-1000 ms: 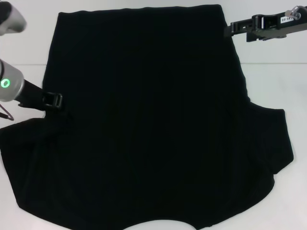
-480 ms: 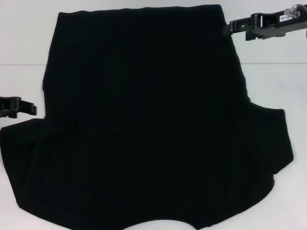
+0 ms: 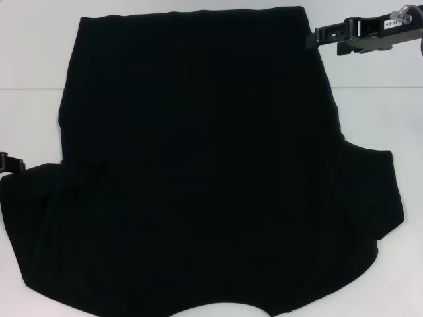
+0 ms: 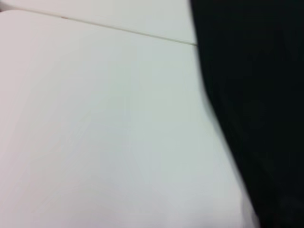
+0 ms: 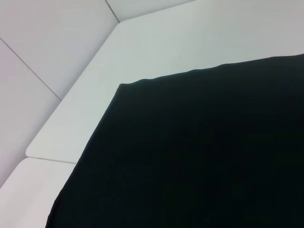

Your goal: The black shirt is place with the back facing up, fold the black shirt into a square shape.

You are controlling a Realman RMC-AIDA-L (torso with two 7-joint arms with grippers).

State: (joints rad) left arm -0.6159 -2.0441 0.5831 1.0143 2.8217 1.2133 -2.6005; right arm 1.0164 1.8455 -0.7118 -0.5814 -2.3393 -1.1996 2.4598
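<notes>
The black shirt (image 3: 198,165) lies spread flat on the white table (image 3: 373,112), plain side up, hem at the far side and sleeves toward the near corners. Only the tip of my left gripper (image 3: 8,163) shows at the left edge of the head view, just off the left sleeve and clear of the cloth. My right gripper (image 3: 316,38) reaches in from the right and hovers well above the shirt's far right hem corner. The left wrist view shows the shirt (image 4: 256,95) beside bare table. In the right wrist view the shirt (image 5: 199,156) is seen with its far hem corner.
White table (image 4: 95,118) surrounds the shirt on the left, right and far sides. A seam between table panels runs across at the far part (image 5: 47,159). The shirt's near edge runs off the bottom of the head view.
My left gripper has pulled back leftward off the shirt's left sleeve and is now almost out of the head view. The right gripper has stayed above the far right corner.
</notes>
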